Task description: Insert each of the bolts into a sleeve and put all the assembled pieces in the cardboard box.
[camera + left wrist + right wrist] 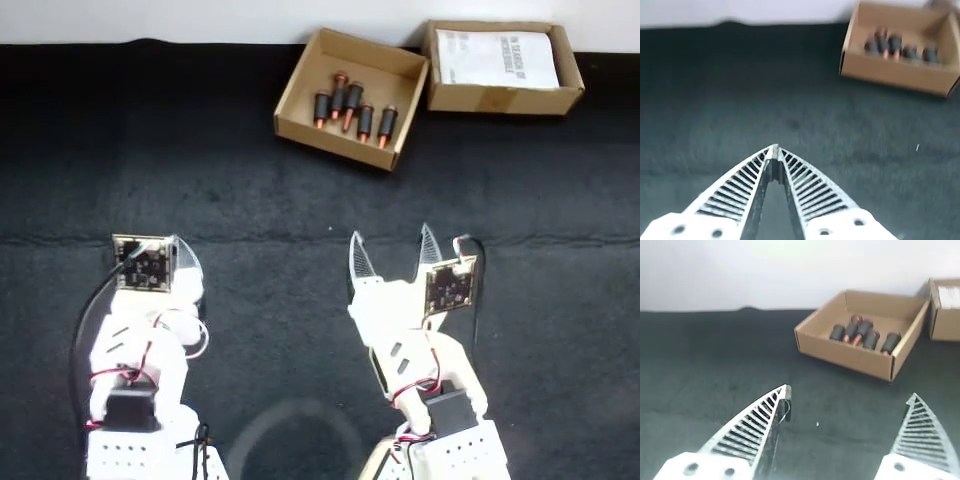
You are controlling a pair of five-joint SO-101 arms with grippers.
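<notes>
Five stubby black sleeves with coppery bolts (352,108) lay side by side in the cardboard box (390,80), at the far edge of the fuzzy dark surface (250,200). The left tool (774,150) was pinched together on nothing, and the ribbed right tool (849,392) gaped wide, empty.

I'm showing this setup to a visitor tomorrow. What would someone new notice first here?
Probably the open cardboard box at the far side of the dark mat, with five black-sleeved, copper-tipped pieces lying side by side inside it. Nearer, the white right gripper is spread wide and the left gripper is closed, and both are empty.
</notes>
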